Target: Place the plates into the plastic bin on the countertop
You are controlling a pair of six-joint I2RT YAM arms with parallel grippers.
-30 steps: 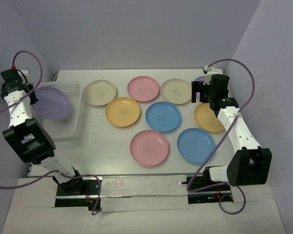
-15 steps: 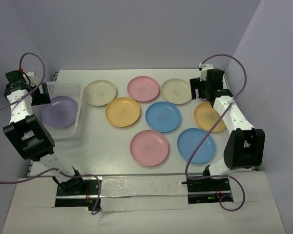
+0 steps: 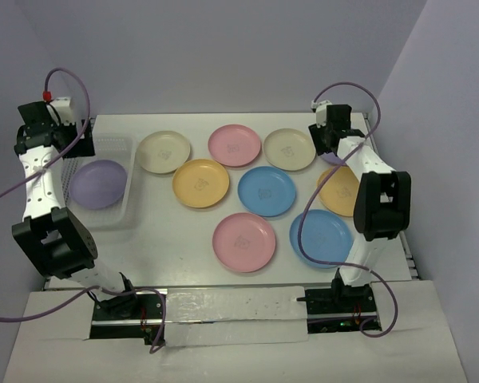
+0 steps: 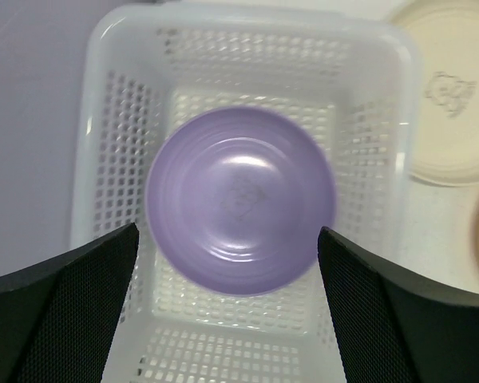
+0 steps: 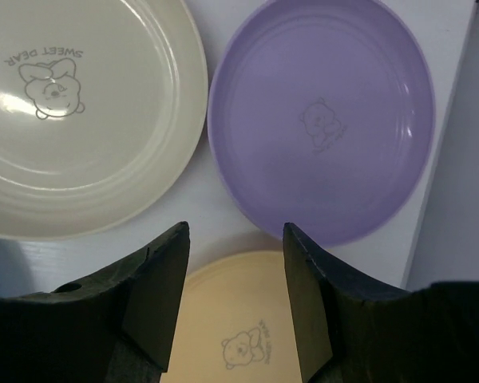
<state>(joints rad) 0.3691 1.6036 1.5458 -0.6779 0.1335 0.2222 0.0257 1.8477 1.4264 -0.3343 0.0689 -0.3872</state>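
inside the plastic bin (image 4: 367,159) at the countertop's (image 3: 168,239) left edge lies a purple plate (image 4: 239,199), the left gripper (image 4: 227,230) spread wide above it. the right gripper (image 5: 234,231), half spread and empty, hovers just beside a second purple plate (image 5: 319,120).

The top external view looks from high above the near edge, tilted down and forward, far enough back to take in the whole countertop (image 3: 168,231)

The left wrist view faces straight down, close over the plastic bin (image 4: 120,120) and the purple plate (image 4: 239,199) in it; the overhead view shows both at far left

The right wrist view faces down, close over the far right corner, sharing the cream plate (image 5: 72,120) with the overhead view
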